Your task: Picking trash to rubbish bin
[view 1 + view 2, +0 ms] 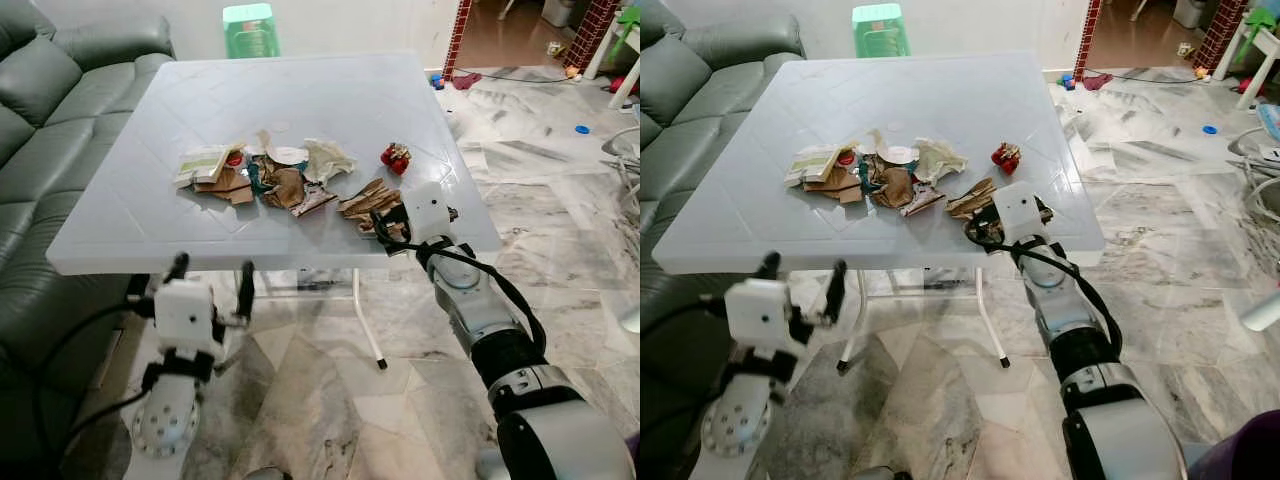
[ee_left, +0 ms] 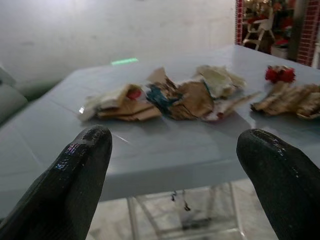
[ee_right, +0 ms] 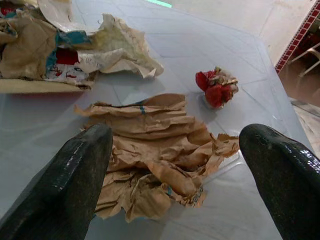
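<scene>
Head views: counter [image 1: 120, 215] carries a trash pile [image 1: 265, 172] mid-surface, a crumpled brown paper [image 1: 368, 203] near the front edge, and a red wrapper [image 1: 395, 157] beside it. Right hand [image 1: 392, 228] sits over the front edge at the brown paper. Left hand [image 1: 210, 285] is held in front of the front edge, above table height, fingers spread, holding nothing. Sofa [image 1: 40, 110] bounds the left side; marble floor [image 1: 560, 190] lies open on the right.

Left wrist view: fingers [image 2: 75, 175] wide apart, counter edge between them.

Right wrist view: fingers [image 3: 75, 170] wide apart, straddling the brown paper [image 3: 155, 155], gripping nothing; red wrapper [image 3: 216, 89] just beyond.
</scene>
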`<state>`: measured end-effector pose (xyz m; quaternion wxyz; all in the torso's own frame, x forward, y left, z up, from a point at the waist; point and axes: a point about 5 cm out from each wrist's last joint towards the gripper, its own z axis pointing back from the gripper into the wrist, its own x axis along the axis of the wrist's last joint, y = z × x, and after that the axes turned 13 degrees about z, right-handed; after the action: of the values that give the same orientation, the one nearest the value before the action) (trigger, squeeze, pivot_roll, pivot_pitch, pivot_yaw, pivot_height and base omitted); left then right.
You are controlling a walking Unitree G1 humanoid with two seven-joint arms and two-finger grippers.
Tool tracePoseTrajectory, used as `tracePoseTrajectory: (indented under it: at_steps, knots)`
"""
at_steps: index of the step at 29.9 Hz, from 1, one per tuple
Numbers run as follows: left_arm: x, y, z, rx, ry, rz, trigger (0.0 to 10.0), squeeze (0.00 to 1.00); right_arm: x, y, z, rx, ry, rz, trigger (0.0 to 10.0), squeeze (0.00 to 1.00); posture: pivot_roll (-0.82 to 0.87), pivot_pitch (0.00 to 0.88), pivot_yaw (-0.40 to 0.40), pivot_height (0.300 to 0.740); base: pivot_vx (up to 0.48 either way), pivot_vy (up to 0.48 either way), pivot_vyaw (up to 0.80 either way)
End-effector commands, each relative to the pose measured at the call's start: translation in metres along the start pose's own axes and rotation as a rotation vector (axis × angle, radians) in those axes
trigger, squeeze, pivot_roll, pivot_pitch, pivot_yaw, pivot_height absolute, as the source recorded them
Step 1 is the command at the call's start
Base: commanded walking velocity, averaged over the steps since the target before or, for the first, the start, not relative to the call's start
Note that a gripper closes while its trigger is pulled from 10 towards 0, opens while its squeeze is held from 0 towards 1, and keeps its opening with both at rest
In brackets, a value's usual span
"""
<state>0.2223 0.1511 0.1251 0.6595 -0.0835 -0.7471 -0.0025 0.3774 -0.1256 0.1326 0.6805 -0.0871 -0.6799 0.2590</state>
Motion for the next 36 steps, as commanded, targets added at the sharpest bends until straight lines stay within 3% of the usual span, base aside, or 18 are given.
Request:
tracePoseTrajectory:
  at_steps: [1,4,11,17,18,19,25,36]
  knots:
    - [0.005,-0.007,0.001,-0.058,0.003,0.024,10.0,0.00,0.002,-0.002,-0.004,-0.016,0.004,0.008,10.0,0.00,0.14,0.107,-0.012,0.740,0.000,0.000,0.00]
    - [0.005,-0.014,0.002,-0.120,0.027,0.037,10.0,0.00,-0.003,-0.003,-0.005,-0.018,0.049,0.010,10.0,0.00,0.15,0.116,-0.017,0.740,0.000,0.000,0.00]
    - [0.007,-0.016,0.004,-0.109,0.030,0.045,10.0,0.00,-0.013,0.008,-0.005,0.025,0.105,-0.035,10.0,0.00,0.16,0.127,-0.016,0.740,0.000,0.000,0.00]
    - [0.008,-0.017,0.010,-0.108,0.045,0.050,10.0,0.00,-0.016,0.018,-0.006,0.062,0.135,-0.134,10.0,0.00,0.19,0.135,-0.023,0.740,0.000,0.000,0.00]
    - [0.008,-0.015,0.011,-0.102,0.048,0.048,10.0,0.00,-0.016,0.021,-0.006,0.071,0.134,-0.160,2.4,0.00,0.19,0.137,-0.025,0.740,0.000,0.000,0.00]
    - [0.008,-0.014,0.012,-0.098,0.049,0.046,10.0,0.00,-0.014,0.023,-0.007,0.082,0.125,-0.181,0.0,0.00,0.19,0.140,-0.026,0.740,0.000,0.000,0.00]
    - [0.010,-0.012,0.011,-0.080,0.050,0.048,10.0,0.00,-0.005,0.029,-0.009,0.112,0.080,-0.256,0.0,0.00,0.19,0.143,-0.027,0.740,0.000,0.000,0.00]
    - [0.010,-0.013,0.008,-0.077,0.048,0.047,10.0,0.00,-0.002,0.028,-0.010,0.127,0.049,-0.286,0.0,0.00,0.19,0.138,-0.028,0.740,0.000,0.000,0.00]
